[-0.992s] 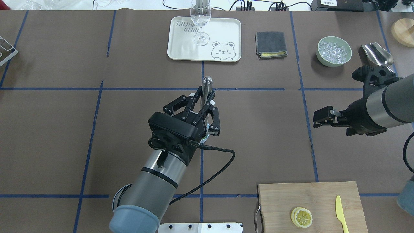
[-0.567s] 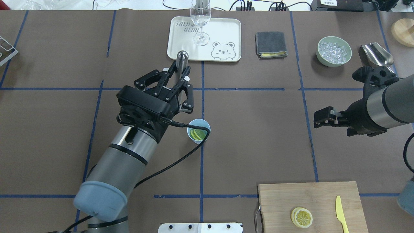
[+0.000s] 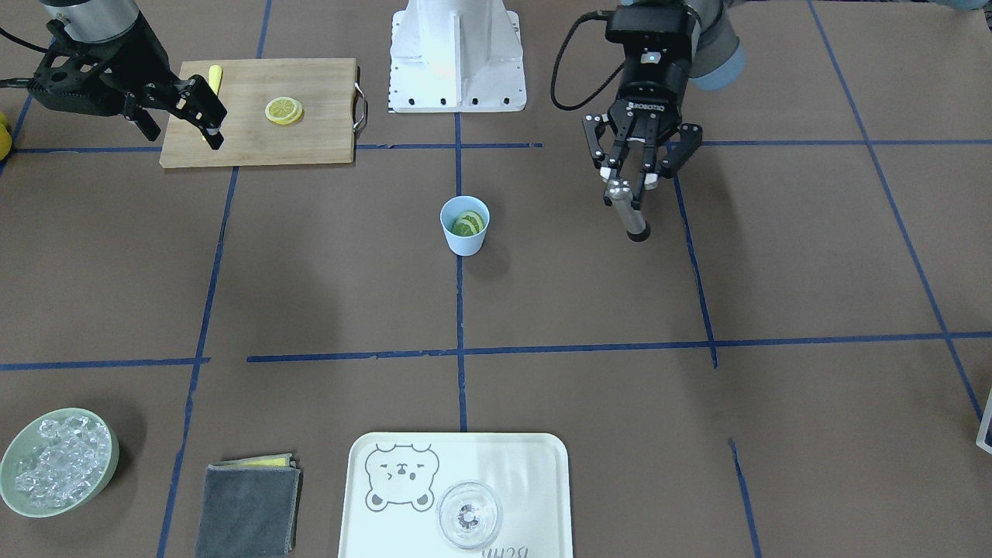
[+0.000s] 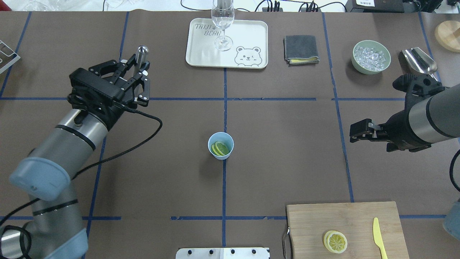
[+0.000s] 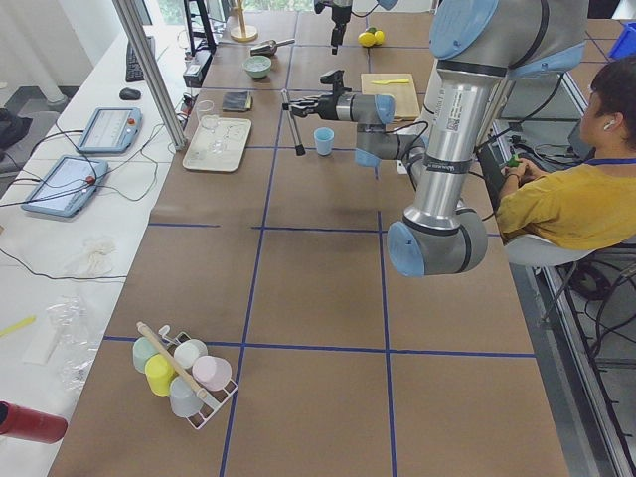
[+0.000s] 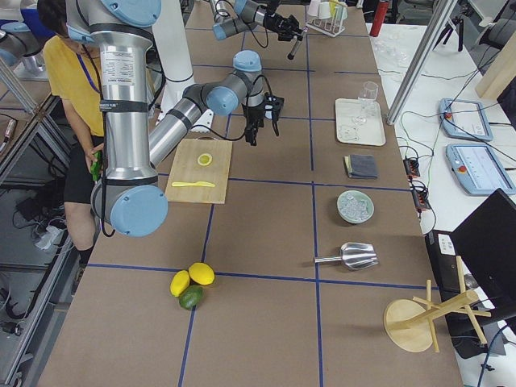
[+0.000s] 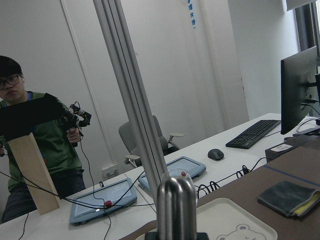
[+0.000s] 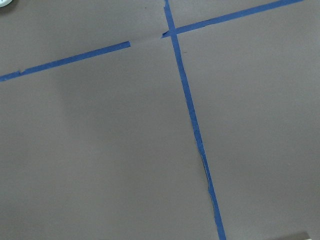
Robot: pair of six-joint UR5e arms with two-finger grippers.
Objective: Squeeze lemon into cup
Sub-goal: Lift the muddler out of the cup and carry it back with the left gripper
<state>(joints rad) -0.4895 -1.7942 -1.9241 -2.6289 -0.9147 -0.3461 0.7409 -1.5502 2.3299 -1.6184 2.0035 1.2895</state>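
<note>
Overhead exterior view: a metal stick (image 4: 142, 52) is held tight in the left gripper (image 4: 138, 72), whose fingers are closed on it. The stick is held upright, over the left side of the table (image 4: 287, 162), well apart from the cup (image 3: 463, 242). The cup is stood upright in the middle of the table, and the lemon slices (image 4: 220, 149) are seen lying inside it, leaned against its wall. Nothing is touching the cup. The right gripper (image 4: 354, 131) is held in the air on the right side with nothing seen in it; its fingers are wide open. Spare slices (image 4: 336, 241) are stacked on a wooden board (image 4: 359, 219), beside a yellow knife (image 4: 377, 237). Whether the lemon in the cup has been pressed enough cannot be told. If the stick is brought down again, the cup could be knocked over, because it looks light and is held by nothing. That would be caused by the rim being hit, or by the push being made off the middle. The stick could also be let slip if it is pushed hard, since only a short part of it is gripped.
</note>
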